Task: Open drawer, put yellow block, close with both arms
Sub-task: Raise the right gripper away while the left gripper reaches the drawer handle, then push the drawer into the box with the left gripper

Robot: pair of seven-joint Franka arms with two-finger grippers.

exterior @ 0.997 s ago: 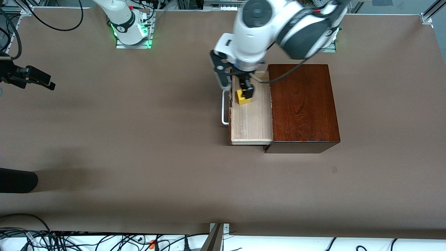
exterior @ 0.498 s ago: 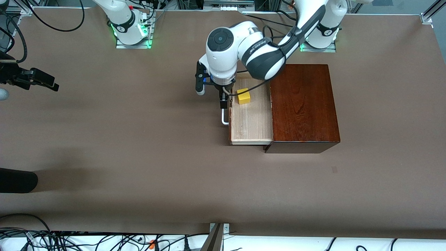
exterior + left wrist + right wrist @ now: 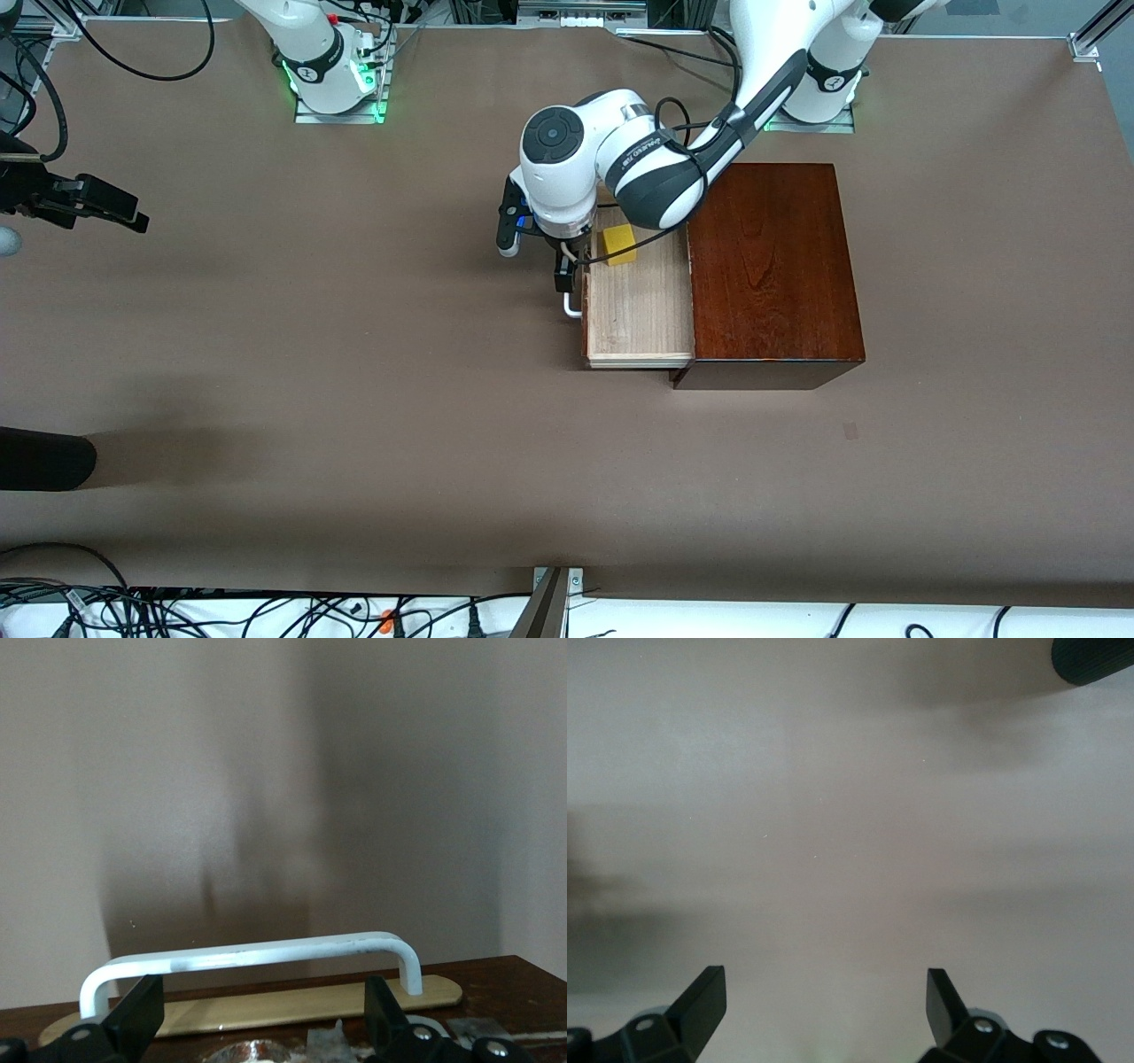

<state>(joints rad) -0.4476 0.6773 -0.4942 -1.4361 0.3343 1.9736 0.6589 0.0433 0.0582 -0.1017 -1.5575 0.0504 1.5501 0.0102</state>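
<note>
From the front view there's one mahogany box [image 3: 771, 266] sitting on the brown counter [image 3: 354, 372] toward the left arm's end, glossy reddish-brown on top, with its one drawer [image 3: 640, 310] pulled out: pale light-wood tray, dark front, one white handle [image 3: 571, 306]. Just one yellow block [image 3: 619, 245] around, a small bright cube lying loose in the drawer's tray at the end farther from the front camera, nothing gripping it. The left hand [image 3: 567, 270] sits low at the drawer front, right by the handle; half a second ago it was in nearly the same spot but a touch higher, and a full second ago it was over the tray with its fingers open above the block, so the block has been dropped off and the arm has swung out to the handle. The right hand [image 3: 97, 204] waits at the right arm's end of the counter, basically where it was before. Left wrist view: the handle [image 3: 252, 961] runs across close up on its pale backing strip, and the two black fingers [image 3: 137, 1019] stand spread wide apart, not clamped on it. Right wrist view: just bare counter [image 3: 850, 815] under two fingers [image 3: 700, 1001] held wide open, holding nothing.
</note>
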